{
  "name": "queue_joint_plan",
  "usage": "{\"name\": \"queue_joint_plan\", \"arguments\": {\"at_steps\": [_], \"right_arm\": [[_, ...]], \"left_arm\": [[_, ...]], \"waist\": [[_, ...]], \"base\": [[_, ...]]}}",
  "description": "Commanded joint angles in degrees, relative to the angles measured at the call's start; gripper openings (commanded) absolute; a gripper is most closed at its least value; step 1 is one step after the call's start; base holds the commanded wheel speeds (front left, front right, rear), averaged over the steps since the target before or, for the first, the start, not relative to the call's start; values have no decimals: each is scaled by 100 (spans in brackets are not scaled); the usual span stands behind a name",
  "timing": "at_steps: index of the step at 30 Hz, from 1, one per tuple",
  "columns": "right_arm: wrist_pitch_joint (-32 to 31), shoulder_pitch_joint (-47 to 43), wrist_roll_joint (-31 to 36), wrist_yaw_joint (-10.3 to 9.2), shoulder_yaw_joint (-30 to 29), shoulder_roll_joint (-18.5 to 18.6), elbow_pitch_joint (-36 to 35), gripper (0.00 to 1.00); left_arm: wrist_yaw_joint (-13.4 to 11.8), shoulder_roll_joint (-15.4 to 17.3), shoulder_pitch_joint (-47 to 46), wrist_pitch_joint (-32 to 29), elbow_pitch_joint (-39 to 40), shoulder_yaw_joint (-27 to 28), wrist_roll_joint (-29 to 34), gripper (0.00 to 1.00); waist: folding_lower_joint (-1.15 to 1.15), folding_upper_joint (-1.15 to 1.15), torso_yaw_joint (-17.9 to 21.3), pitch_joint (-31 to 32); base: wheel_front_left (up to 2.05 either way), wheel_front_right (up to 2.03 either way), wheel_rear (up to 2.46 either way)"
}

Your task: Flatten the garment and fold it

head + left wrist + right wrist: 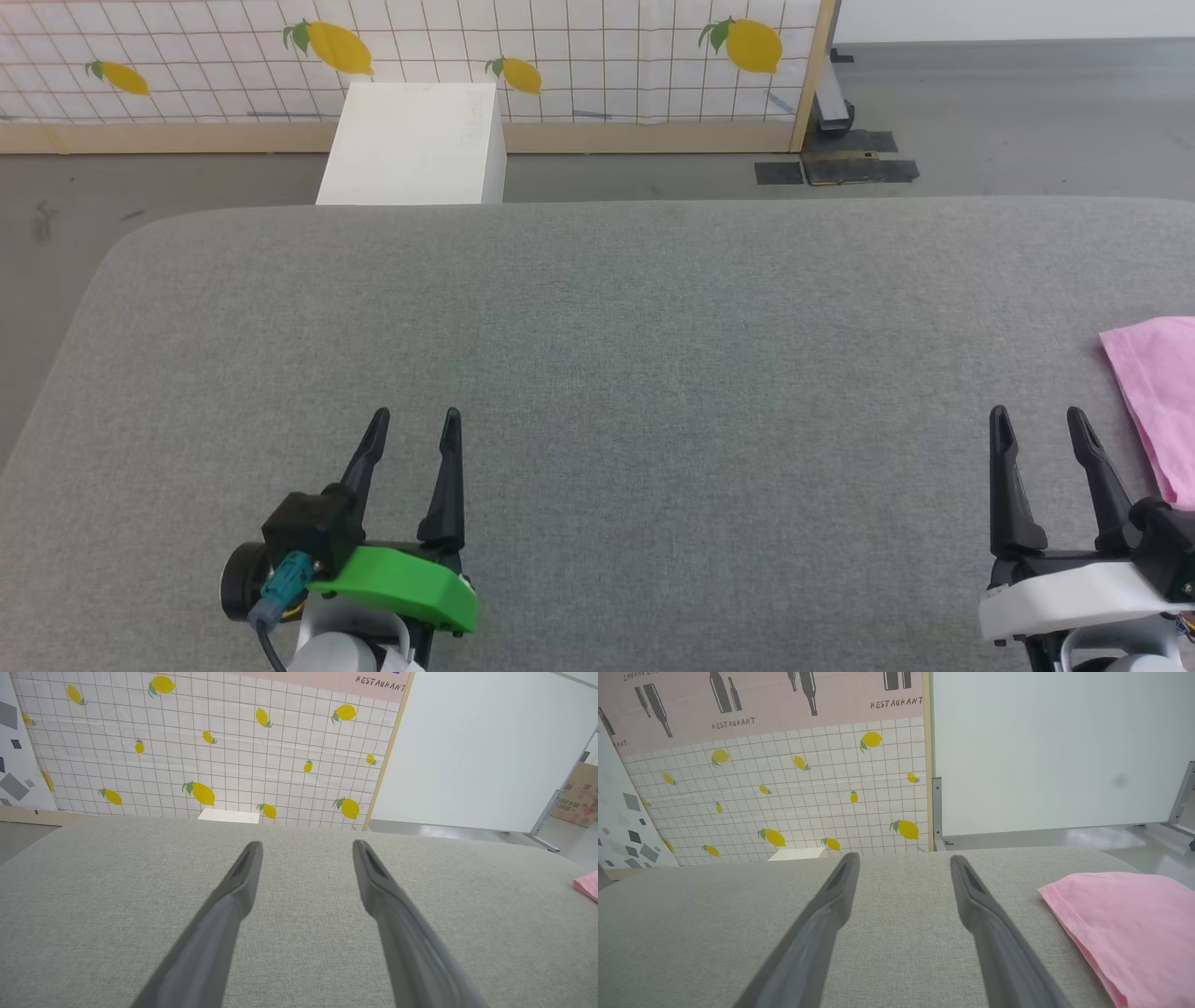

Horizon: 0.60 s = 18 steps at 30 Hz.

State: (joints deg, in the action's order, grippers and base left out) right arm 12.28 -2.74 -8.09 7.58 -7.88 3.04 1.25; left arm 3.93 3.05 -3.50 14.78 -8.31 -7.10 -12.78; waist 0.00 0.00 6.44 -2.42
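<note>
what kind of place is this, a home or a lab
Most likely a robot test lab with stage scenery, not a home: a grey fabric-covered table stands before a printed lemon-tile backdrop and a RESTAURANT poster, propped like set panels.

The desk (597,373) is covered in light grey, finely woven fabric. The garment (1158,392) is plain light pink. The left end effector (415,415) has black fingers (445,485), a bright green housing (401,579) and a teal plug (285,579). The right end effector (1036,413) has black fingers and a white housing (1064,588). The backdrop panel (233,756) is white with a thin brown grid and yellow lemons with green leaves. Above it, a pink band (761,704) carries dark bottle silhouettes and the word RESTAURANT. The box (415,140) is white and the floor (1027,112) is grey.
</note>
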Motion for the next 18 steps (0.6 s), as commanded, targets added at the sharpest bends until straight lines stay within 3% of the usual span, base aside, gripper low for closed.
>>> {"name": "queue_joint_plan", "arguments": {"at_steps": [1, 5, 6, 18], "right_arm": [[-13, -81, -35, -9, 18, -15, -11, 100], [-11, -69, -52, -9, 38, -15, 26, 100], [-16, 0, -11, 0, 29, -1, 24, 0], [-43, 8, 13, 0, 38, 1, 20, 0]], "left_arm": [[-37, -17, 55, 22, -1, -8, -51, 100], [-53, -17, 40, 22, -23, -17, -67, 100], [-8, 0, -1, 0, -20, -14, -29, 0], [-8, 0, 4, -37, -2, 1, -1, 0]], "waist": [[0, 0, -3, -3], [0, 0, -12, -6], [0, 0, -12, -6], [0, 0, -29, -1]], "base": [[0, 0, 0], [0, 0, 0], [0, 0, 0], [0, 0, 0]]}}
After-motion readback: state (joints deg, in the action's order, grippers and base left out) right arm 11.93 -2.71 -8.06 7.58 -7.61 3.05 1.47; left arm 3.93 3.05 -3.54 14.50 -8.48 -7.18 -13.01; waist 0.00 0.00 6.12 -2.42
